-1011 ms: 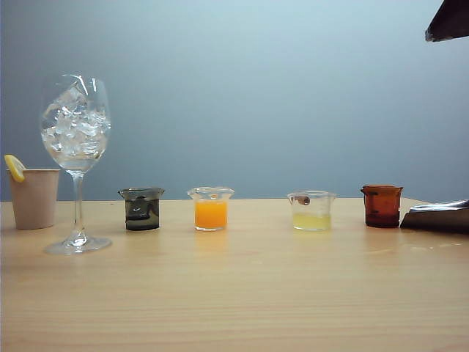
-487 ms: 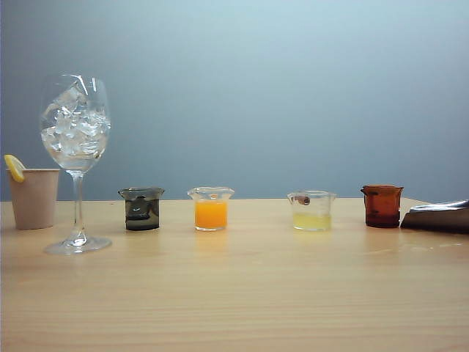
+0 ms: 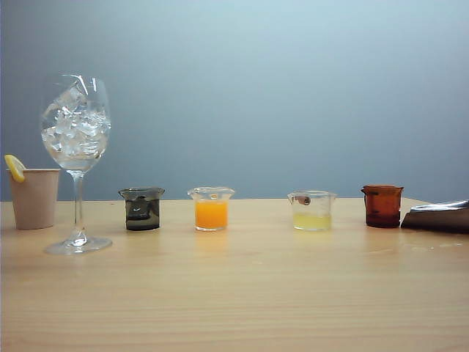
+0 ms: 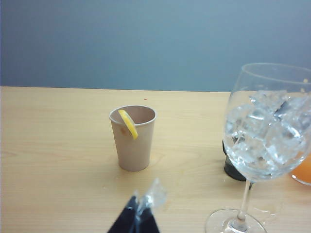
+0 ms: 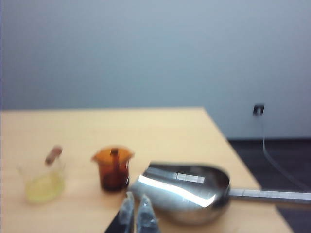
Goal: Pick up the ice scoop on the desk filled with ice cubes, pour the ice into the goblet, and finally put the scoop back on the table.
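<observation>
Fingers are out of sight in the exterior view: one goblet (image 3: 75, 158) packed with ice cubes (image 3: 75, 128) stands at nine o'clock, beside one paper cup (image 3: 33, 198); four small beakers (image 3: 211, 209) line the table (image 3: 234, 293), and the ice scoop (image 3: 437, 216) lies at three o'clock. No writing is readable. Left wrist view: the left gripper (image 4: 142, 209) is pinched together, empty. Right wrist view: the right gripper (image 5: 135, 212) is closed, empty, well above the table, short of the scoop.
</observation>
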